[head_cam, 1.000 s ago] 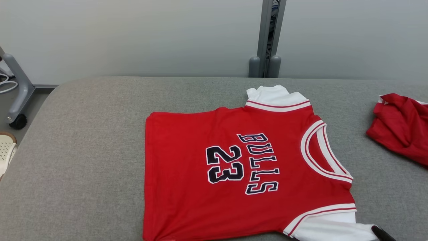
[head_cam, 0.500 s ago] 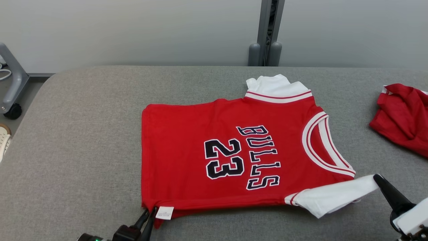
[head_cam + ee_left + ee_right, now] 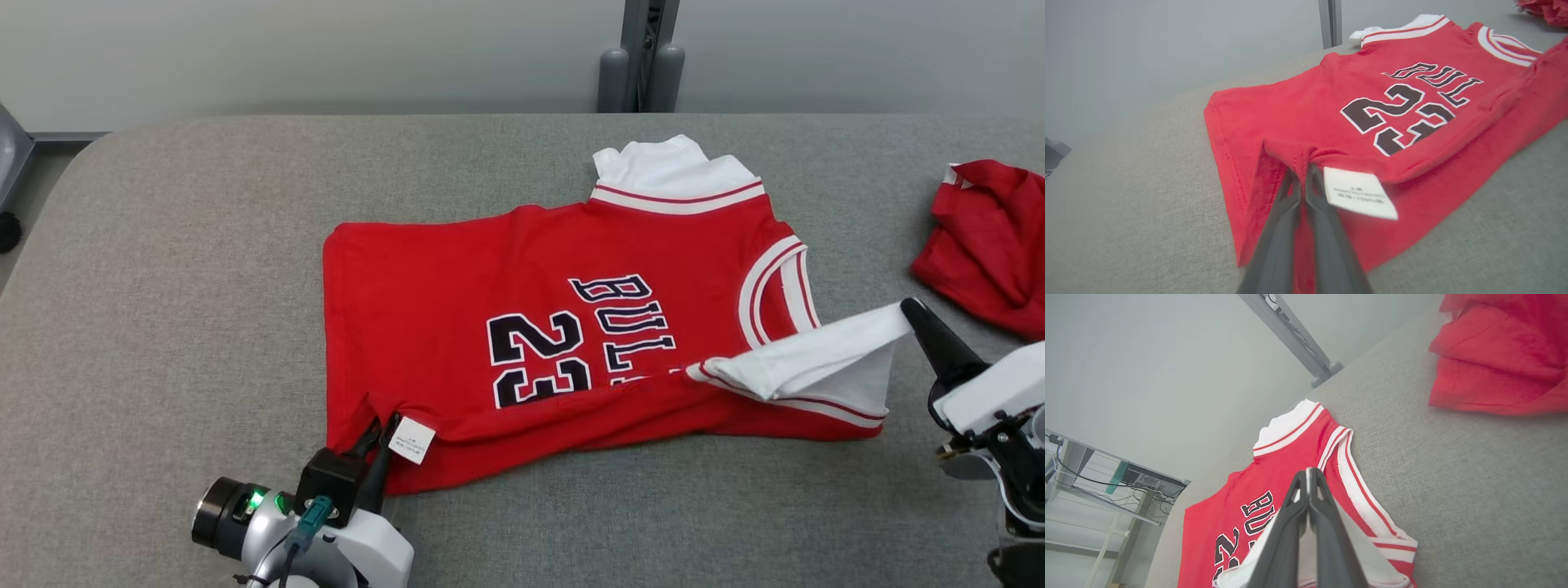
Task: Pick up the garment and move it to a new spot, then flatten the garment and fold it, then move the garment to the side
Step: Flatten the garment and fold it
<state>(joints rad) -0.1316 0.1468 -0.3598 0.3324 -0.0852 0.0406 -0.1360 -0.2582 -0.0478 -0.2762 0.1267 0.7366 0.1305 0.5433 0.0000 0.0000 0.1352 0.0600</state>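
Head view: grey padded table [image 3: 204,269]; red jersey [image 3: 457,278] lies mid-table, print up, with its near long edge lifted and partly rolled over the numerals. Jaws: left gripper [image 3: 381,426] is clamped on the hem corner. The right gripper [image 3: 908,309] is clamped on the tip of the white sleeve [image 3: 816,355]. The care label [image 3: 411,441] hangs just beside the left fingers.

Judgement: lengthwise fold under way. Carry both corners across level and in step, cloth taut between them. Lay edge onto edge before releasing, since uneven travel would skew the crease.

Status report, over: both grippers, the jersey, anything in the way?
Left gripper shut on jersey hem. Right gripper shut on white sleeve. Near edge raised, partly covering lettering. Other red garment lies apart, right.
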